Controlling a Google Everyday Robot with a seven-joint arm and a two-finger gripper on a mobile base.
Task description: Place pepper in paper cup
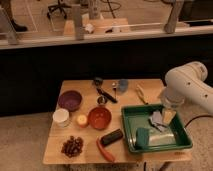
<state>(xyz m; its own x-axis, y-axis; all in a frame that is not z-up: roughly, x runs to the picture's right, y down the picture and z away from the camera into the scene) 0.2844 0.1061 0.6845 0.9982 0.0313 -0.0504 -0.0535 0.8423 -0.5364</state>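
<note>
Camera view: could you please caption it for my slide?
Gripper over green tray; pepper lies apart from paper cup.

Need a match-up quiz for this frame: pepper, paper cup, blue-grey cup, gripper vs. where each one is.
1. pepper
2. paper cup
3. blue-grey cup
4. gripper

a. over the green tray
b. near the table's far edge
c. near edge, beside the black block
d. left side, just in front of the purple bowl

Pairs: 1-c, 2-d, 3-b, 4-a
</note>
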